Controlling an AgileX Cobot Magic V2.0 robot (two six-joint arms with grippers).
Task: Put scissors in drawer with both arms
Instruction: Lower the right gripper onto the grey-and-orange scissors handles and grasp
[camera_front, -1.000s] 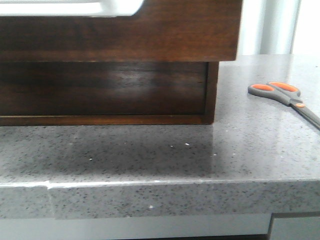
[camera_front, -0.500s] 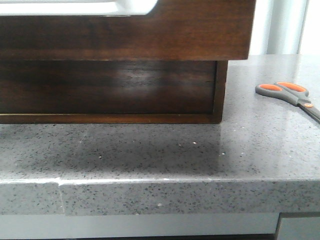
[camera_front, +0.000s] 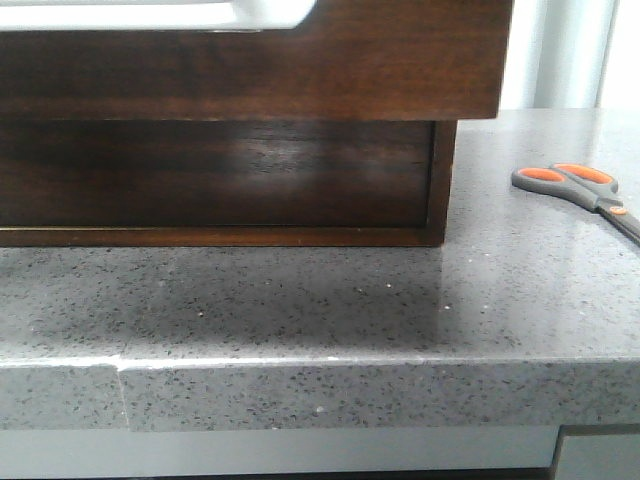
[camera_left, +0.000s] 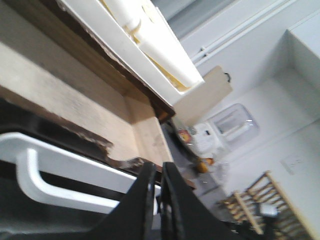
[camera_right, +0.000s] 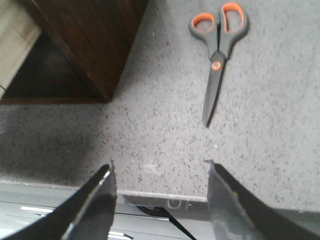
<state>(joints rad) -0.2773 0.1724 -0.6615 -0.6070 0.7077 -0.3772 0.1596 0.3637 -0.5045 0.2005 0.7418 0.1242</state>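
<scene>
The left gripper (camera_left: 158, 187) is pinched onto the white handle (camera_left: 65, 185) of the drawer (camera_front: 250, 60), which stands pulled out over the counter (camera_front: 300, 300). The right gripper (camera_right: 159, 192) hangs wide apart and empty above that grey counter. The scissors (camera_right: 218, 52) lie flat and closed beyond it, beside the chest.

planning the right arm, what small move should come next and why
Probably lower the open right hand toward the scissors: they lie flat and untouched on the counter, and the drawer already juts out open, left hand at its white handle.
</scene>
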